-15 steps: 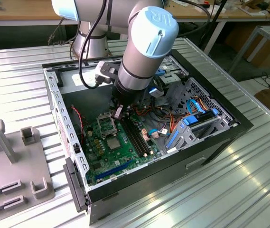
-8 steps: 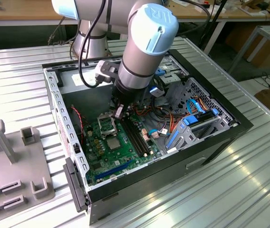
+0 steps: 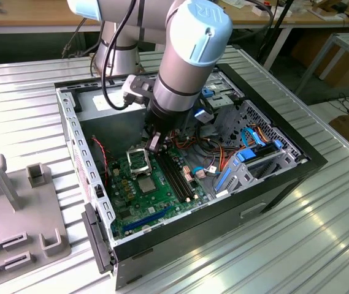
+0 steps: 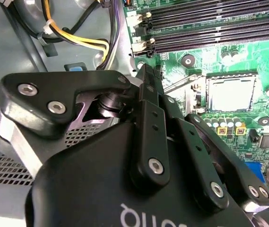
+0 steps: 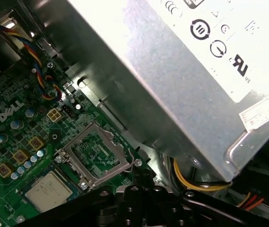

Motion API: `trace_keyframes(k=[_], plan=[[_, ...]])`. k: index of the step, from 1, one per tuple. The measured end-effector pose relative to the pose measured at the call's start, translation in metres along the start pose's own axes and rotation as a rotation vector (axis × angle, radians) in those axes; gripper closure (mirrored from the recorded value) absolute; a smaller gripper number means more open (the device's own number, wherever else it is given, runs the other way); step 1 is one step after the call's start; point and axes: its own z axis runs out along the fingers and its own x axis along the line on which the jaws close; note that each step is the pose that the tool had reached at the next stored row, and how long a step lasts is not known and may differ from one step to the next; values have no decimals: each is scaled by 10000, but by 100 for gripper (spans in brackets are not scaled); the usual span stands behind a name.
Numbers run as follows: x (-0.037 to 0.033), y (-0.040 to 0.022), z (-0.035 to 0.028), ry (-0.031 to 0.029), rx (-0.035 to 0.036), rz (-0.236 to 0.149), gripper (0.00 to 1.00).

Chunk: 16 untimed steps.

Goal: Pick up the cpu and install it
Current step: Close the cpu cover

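The cpu (image 5: 48, 191), a flat silver-grey square, lies inside the socket on the green board (image 5: 11, 137); it also appears as the cpu (image 4: 231, 92) in the second wrist view. The hinged socket frame (image 5: 94, 156) stands swung open beside it. My gripper (image 3: 155, 146) hangs inside the open computer case, just above the board and right next to the socket (image 3: 139, 162). Its black fingers (image 4: 148, 109) converge to a closed tip, gripper (image 4: 145, 72), with nothing seen between them. The tip stands beside the socket, apart from the cpu.
A silver power supply box (image 5: 181, 71) looms close to the socket. Black memory slots (image 4: 210, 23), coloured cables (image 4: 77, 40) and a blue-trimmed drive cage (image 3: 248, 160) crowd the case. The black case walls (image 3: 223, 205) ring the board. A grey fixture (image 3: 15, 202) sits on the exterior view's left.
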Motion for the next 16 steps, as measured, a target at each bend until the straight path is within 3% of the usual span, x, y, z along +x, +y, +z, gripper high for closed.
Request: trace_keyframes(k=[8,16], plan=[[-4,4,-34,48,43,0,89],[-9,7,-64,165,148,-2,89]])
